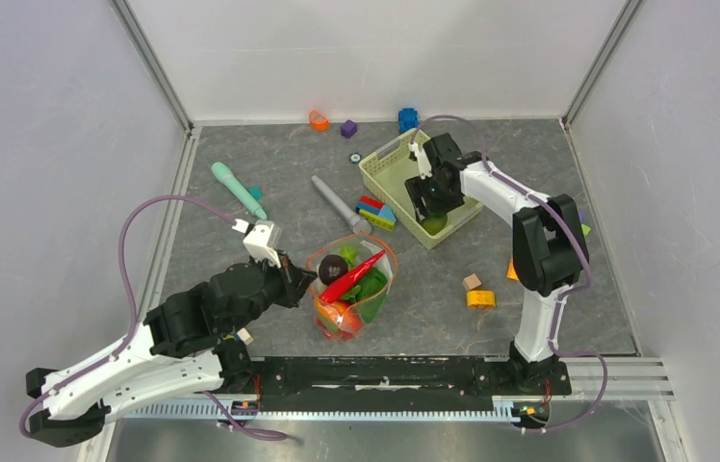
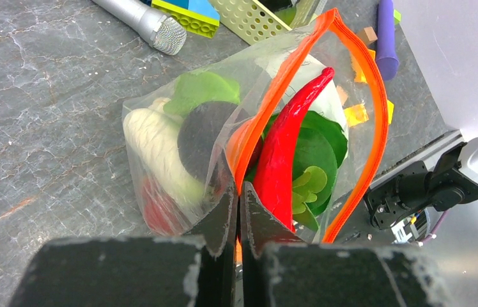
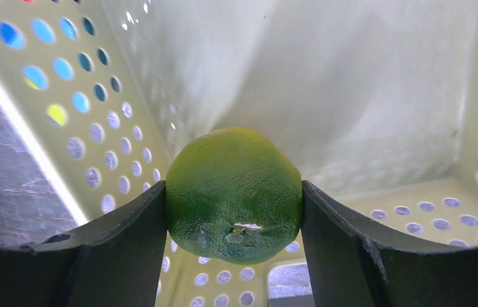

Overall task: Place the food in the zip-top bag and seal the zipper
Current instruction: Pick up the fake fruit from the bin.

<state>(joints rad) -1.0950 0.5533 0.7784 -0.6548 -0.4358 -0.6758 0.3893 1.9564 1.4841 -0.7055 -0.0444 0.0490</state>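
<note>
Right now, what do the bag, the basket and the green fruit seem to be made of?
The zip-top bag: thin clear plastic film, glossy; it creases and the food shows through. The basket: rigid pale green plastic, smooth, with moulded round holes. The green fruit: probably plastic or rubber, matt, with a pebbled skin.

No legible text, label, brand, number or sign in any of the three views.
</note>
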